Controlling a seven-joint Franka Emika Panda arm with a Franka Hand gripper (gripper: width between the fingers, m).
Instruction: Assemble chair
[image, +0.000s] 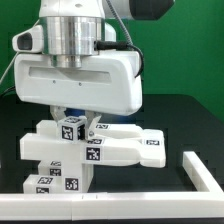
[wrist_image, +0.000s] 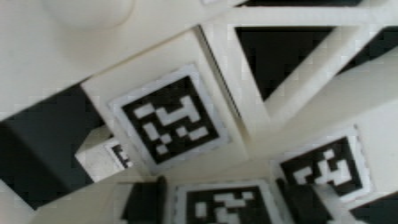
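Observation:
The chair parts, matte white with black-and-white tags, lie bunched under the robot hand. In the exterior view my gripper (image: 76, 121) reaches down onto a small tagged cube (image: 72, 129) on top of the pile. A flat slab (image: 125, 150) stretches toward the exterior view's right, and blocky bars (image: 55, 176) sit in front. In the wrist view the gripper (wrist_image: 217, 200) has its dark fingers (wrist_image: 146, 198) pressed against both sides of the tagged cube (wrist_image: 222, 207). Beyond it lie a slab with a large tag (wrist_image: 169, 120) and an open-framed piece (wrist_image: 249, 45).
A long thin white rail (image: 204, 170) borders the black table along the front and the exterior view's right. The hand's wide white body (image: 78, 78) leaves the parts directly beneath it in view. A green wall stands behind.

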